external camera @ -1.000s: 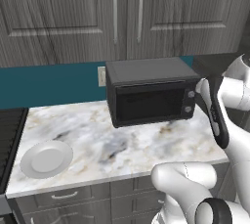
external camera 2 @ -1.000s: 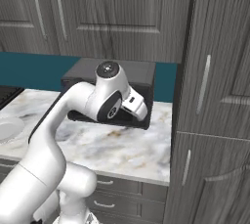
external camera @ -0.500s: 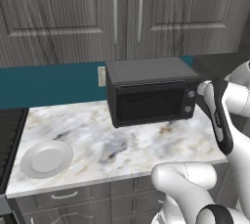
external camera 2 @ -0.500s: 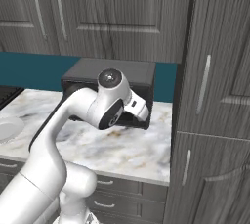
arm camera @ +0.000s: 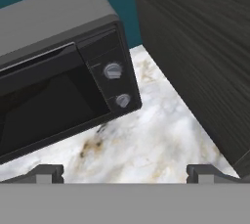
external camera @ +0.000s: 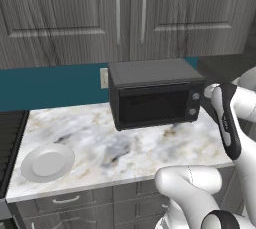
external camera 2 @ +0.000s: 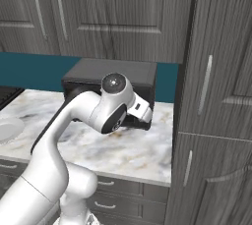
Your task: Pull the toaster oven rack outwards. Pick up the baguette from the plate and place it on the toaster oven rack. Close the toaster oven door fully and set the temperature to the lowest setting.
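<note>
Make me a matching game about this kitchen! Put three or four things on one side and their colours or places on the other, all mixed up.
Things:
1. toaster oven
2. plate
3. toaster oven door
4. hand

Descriptions:
A. closed
B. white, near the counter's left front
C. open, holding nothing
D. dark grey box at the back of the counter

Pairs: 1-D, 2-B, 3-A, 4-C
</note>
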Controlling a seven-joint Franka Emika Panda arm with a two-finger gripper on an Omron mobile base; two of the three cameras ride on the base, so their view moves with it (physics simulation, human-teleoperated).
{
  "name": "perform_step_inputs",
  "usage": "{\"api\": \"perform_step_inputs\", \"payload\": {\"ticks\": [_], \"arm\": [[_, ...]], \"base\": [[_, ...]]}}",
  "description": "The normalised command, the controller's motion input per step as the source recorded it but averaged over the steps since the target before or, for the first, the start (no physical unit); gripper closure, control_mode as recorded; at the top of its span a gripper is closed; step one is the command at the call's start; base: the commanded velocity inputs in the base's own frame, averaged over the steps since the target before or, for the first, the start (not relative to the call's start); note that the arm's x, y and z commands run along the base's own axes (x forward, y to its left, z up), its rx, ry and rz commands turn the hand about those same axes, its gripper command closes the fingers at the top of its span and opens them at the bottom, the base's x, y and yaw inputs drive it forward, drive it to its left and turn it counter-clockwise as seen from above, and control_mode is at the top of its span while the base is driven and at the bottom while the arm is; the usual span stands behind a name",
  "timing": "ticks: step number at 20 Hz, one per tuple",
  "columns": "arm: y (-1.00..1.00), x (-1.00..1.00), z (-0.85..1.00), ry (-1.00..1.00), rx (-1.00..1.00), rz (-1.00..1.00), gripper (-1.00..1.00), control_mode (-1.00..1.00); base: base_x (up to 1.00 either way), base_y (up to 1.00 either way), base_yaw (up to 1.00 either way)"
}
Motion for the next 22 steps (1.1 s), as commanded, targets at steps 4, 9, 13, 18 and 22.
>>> {"api": "perform_step_inputs", "payload": {"ticks": [4, 9, 13, 18, 22], "arm": [[0.0, 0.03, 0.0, 0.0, 0.0, 0.0, -1.0, -1.0], [0.0, 0.0, 0.0, 0.0, 0.0, 0.0, -1.0, -1.0], [0.0, 0.0, 0.0, 0.0, 0.0, 0.0, -1.0, -1.0], [0.0, 0.01, 0.0, 0.0, 0.0, 0.0, -1.0, -1.0], [0.0, 0.16, 0.0, 0.0, 0.0, 0.0, -1.0, -1.0]], "base": [[0.0, 0.0, 0.0], [0.0, 0.0, 0.0], [0.0, 0.0, 0.0], [0.0, 0.0, 0.0], [0.0, 0.0, 0.0]]}}
